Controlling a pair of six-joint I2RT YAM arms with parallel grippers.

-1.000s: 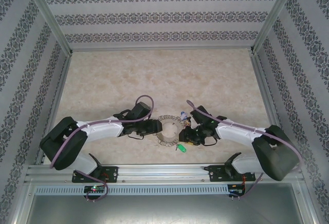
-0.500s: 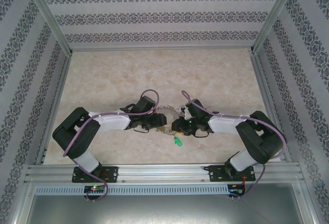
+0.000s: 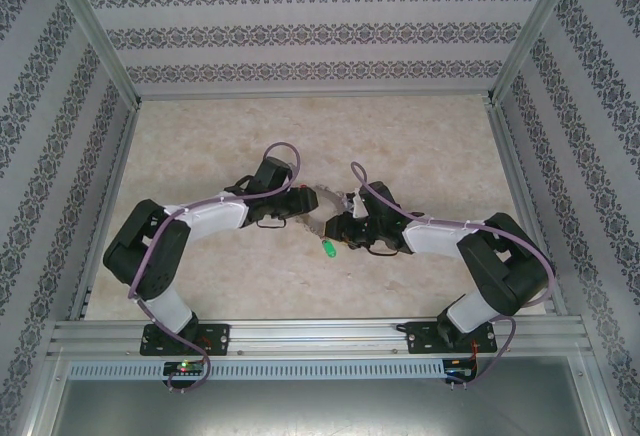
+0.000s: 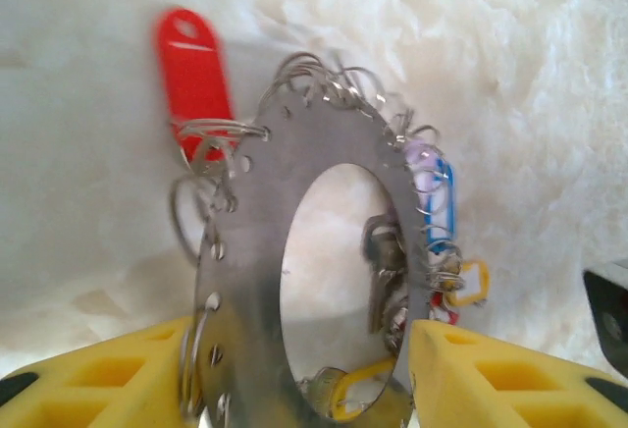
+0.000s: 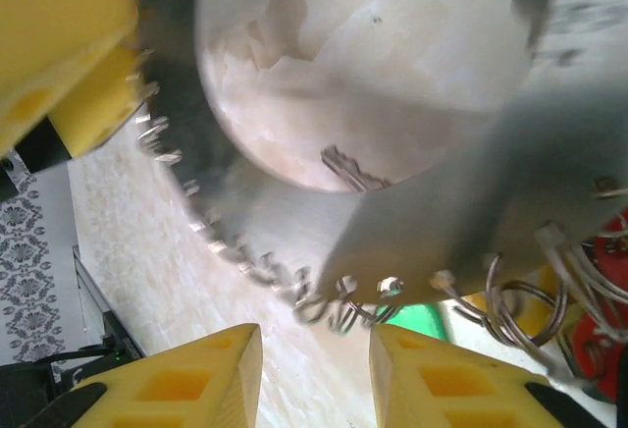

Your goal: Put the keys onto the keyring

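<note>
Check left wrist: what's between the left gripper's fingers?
The keyring: in the left wrist view its lower part spans the gap of the left gripper, reaching both yellow fingers. A yellow key shows low in its hole.

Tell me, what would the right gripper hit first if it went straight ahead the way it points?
Probably the keyring: its loop-fringed rim sits just ahead of the right gripper, though depth is unclear.
</note>
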